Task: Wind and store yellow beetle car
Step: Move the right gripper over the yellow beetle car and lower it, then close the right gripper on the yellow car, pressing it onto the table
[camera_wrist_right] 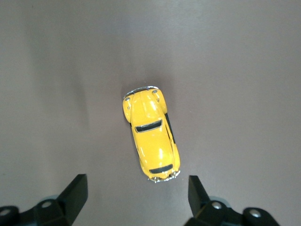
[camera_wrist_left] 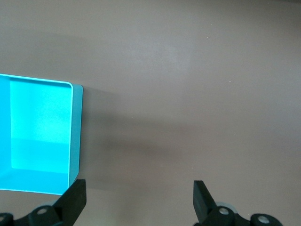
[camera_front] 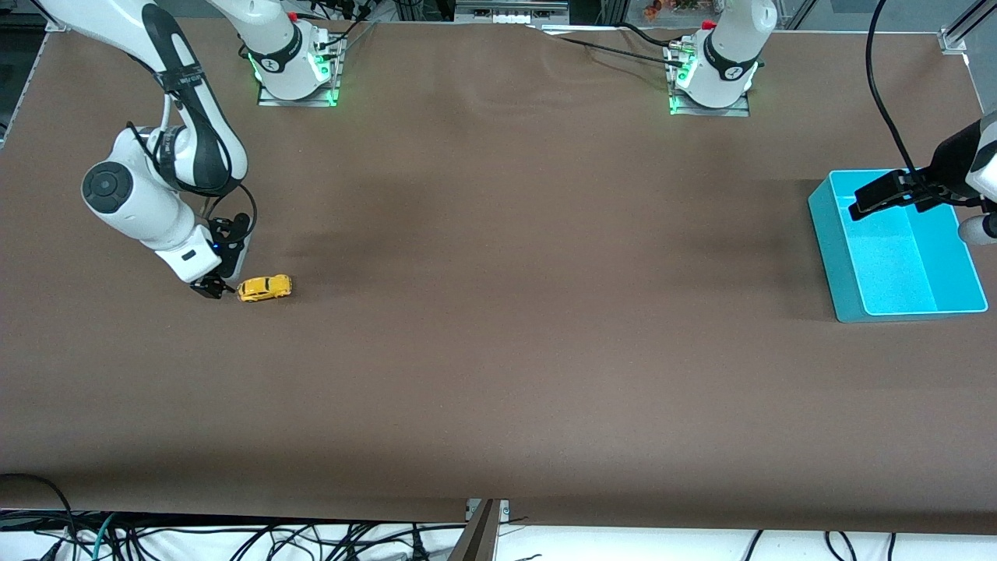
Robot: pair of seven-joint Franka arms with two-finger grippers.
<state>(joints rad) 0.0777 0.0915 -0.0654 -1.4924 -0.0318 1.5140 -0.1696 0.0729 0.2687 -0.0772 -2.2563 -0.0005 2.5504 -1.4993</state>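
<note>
The yellow beetle car (camera_wrist_right: pixel 152 140) sits on the table just ahead of my right gripper (camera_wrist_right: pixel 137 190), jaws apart, untouched. My left gripper (camera_wrist_left: pixel 140 197) waits spread wide beside the cyan bin (camera_wrist_left: pixel 75 136).

The right arm reaches down from its base with the elbow bent and the wrist tilted low. Its right end effector (camera_front: pixel 212 287) sits just above the worktop (camera_front: pixel 498 351), right beside the yellow beetle car (camera_front: pixel 265 287), fingers (camera_wrist_right: pixel 75 193) spread apart and touching nothing. The left arm waits. Its left end effector (camera_front: pixel 884 195) hangs well apart from that car, fingers (camera_wrist_left: pixel 75 200) wide open and empty.
</note>
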